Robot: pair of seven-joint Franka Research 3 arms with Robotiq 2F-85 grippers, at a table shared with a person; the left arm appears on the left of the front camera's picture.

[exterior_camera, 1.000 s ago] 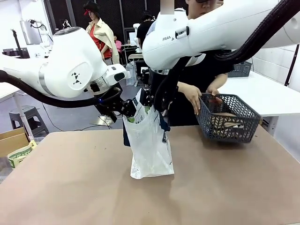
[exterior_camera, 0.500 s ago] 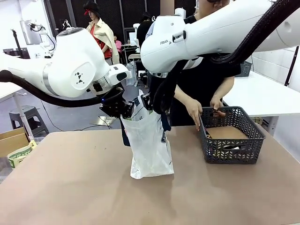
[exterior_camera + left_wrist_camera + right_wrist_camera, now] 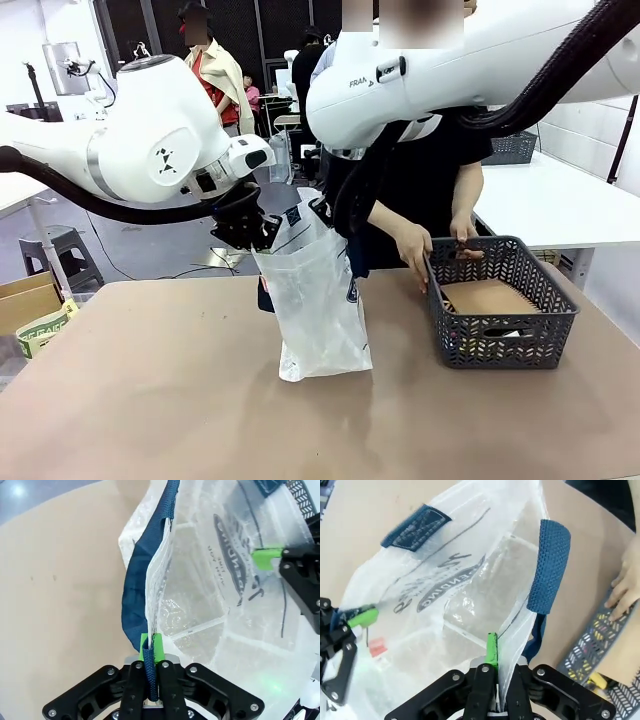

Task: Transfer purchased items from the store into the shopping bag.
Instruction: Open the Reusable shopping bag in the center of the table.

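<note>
Early stage, seemingly nothing packed yet. Holding open the translucent clear plastic shopping bag with navy straps (image 3: 315,300) at centre: left pincer (image 3: 151,647) clamped on its 9 o'clock rim and strap, right pincer (image 3: 495,652) pinching the 3 o'clock rim. Left to move: contents of the dark grey lattice plastic basket (image 3: 500,345) at 3 o'clock, steadied by a person's hand (image 3: 413,245). Underneath, a plain brown surface (image 3: 150,380); at 12 o'clock, a cluttered workshop room.

- Flat matte tan-brown tabletop (image 3: 150,400), running right across the front view.
- Standing upright near the middle: translucent clear plastic shopping bag (image 3: 318,310) with navy strap handles, bottom resting on the surface.
- Sitting flat over on the right, toward the far edge: dark grey rectangular plastic basket (image 3: 500,340) with lattice sides, clear gap to the bag.
</note>
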